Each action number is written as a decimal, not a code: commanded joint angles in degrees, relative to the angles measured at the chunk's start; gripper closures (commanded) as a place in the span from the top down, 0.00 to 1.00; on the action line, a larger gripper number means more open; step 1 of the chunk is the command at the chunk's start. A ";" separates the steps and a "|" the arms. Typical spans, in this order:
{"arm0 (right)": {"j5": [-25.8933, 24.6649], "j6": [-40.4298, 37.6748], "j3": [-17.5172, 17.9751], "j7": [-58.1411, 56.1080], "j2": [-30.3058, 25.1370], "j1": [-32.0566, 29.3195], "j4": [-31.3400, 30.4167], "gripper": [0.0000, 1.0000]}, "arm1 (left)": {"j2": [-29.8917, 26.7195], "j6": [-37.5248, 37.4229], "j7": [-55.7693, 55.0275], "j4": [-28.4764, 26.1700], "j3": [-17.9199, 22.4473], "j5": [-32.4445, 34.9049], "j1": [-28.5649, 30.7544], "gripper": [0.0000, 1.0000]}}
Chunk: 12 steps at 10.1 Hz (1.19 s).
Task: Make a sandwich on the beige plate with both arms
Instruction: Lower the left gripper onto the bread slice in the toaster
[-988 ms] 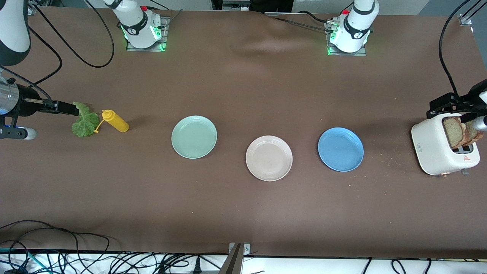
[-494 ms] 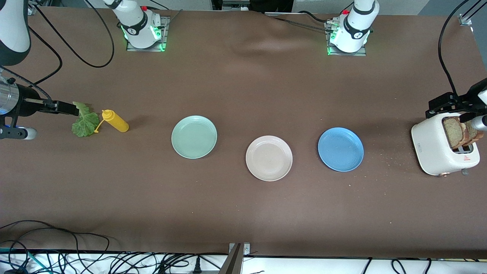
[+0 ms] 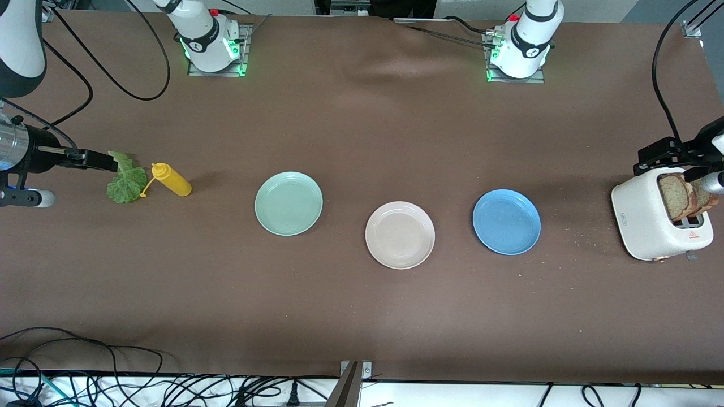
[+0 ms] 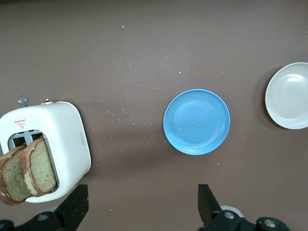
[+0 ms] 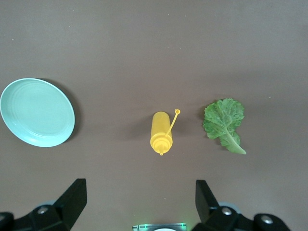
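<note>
Hovering with jaws wide, the left gripper is high above the toaster with the bread slices; the right gripper is hanging above the lettuce leaf, beige plate bare.

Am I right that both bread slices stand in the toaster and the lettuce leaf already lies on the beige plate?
Not quite: the lettuce leaf lies on the table beside the yellow bottle, as the front view shows. The beige plate holds nothing. Both bread slices do stand in the toaster.
</note>
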 commanded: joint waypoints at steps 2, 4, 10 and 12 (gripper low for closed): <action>-0.10 -0.81 0.48 -0.33 0.00 -0.24 0.67 1.00 | 3.09 -0.81 -0.43 0.78 0.27 2.21 0.43 1.00; -0.10 -0.81 0.48 -0.33 0.00 -0.24 0.67 1.00 | 5.13 -0.64 -0.34 0.87 0.27 3.90 2.17 1.00; -0.10 -0.81 0.57 -0.06 0.00 -0.07 0.67 1.00 | 12.42 1.55 0.54 1.22 0.80 9.59 10.00 1.00; -0.10 -0.72 0.57 -0.33 0.00 -0.15 0.67 1.00 | 13.65 2.08 1.24 1.22 0.71 11.89 10.01 1.00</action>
